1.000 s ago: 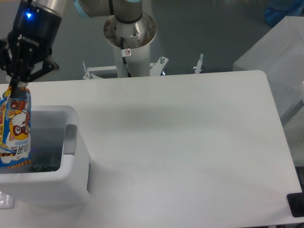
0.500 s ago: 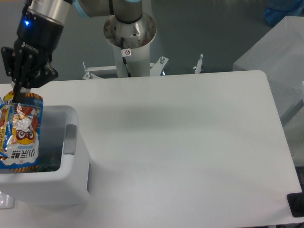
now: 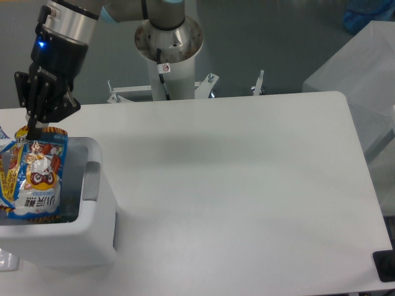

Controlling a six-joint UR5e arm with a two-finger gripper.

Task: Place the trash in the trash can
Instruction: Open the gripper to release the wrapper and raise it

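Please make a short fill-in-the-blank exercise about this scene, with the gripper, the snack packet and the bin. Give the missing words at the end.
1. The gripper holds the snack packet by its ____ edge.
2. The packet hangs over the opening of the white ____.
3. The trash can stands at the ____ side of the picture.
4. The handle patch on the can is ____ in colour.

Missing words: top; trash can; left; grey
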